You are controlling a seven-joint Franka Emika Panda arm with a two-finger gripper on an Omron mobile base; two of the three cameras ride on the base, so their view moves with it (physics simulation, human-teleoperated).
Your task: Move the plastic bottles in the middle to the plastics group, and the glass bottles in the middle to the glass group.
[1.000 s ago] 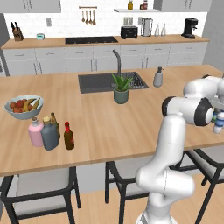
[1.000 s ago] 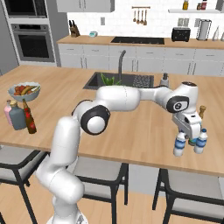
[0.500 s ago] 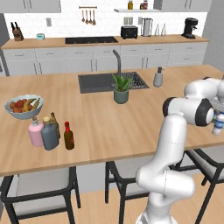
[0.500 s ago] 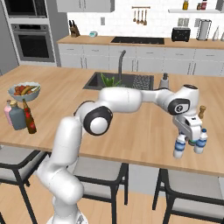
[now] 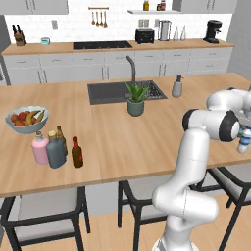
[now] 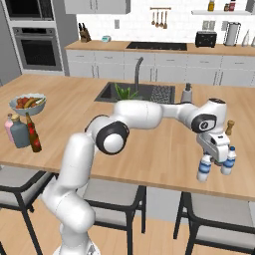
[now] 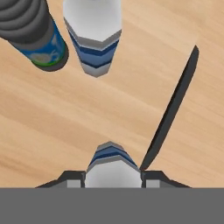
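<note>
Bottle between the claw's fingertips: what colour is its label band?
Blue on the white bottle, clearest in the hand view.

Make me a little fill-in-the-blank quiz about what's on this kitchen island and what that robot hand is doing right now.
1. The fingers are closed around a small plastic bottle with a ____ label.
2. Next to the fruit bowl stand ____ bottles.
3. The slim dark brown bottle has a ____ cap.
4. The potted plant stands just in front of the ____.

Missing words: blue; four; red; sink
</note>
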